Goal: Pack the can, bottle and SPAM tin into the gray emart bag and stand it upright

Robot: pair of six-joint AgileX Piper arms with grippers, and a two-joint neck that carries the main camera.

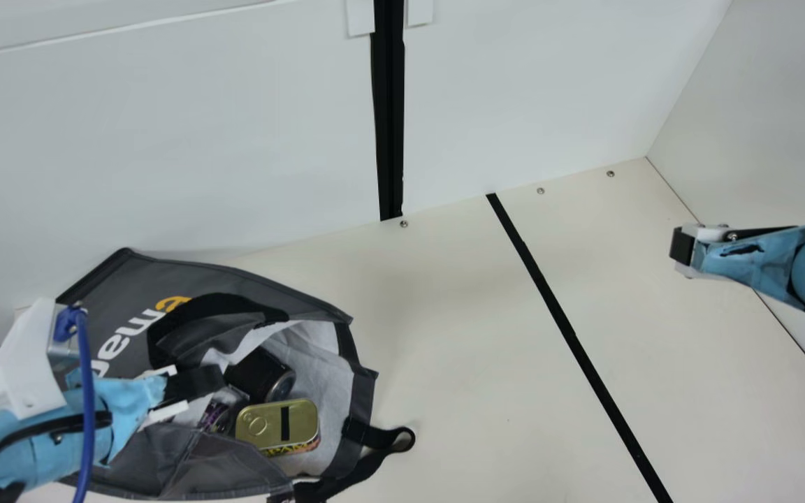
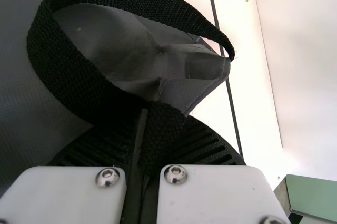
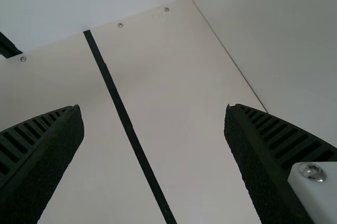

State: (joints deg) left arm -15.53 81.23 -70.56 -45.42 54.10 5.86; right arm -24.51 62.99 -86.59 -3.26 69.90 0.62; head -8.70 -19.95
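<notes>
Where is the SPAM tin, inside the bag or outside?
In: the SPAM tin shows through the open mouth of the gray emart bag.

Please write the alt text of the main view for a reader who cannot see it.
A gray emart bag lies with its mouth open on a cream table, holding a black can, a gold SPAM tin and a purple-marked item. The left gripper grips the bag's black handle; the right gripper hangs empty at the right.
</notes>
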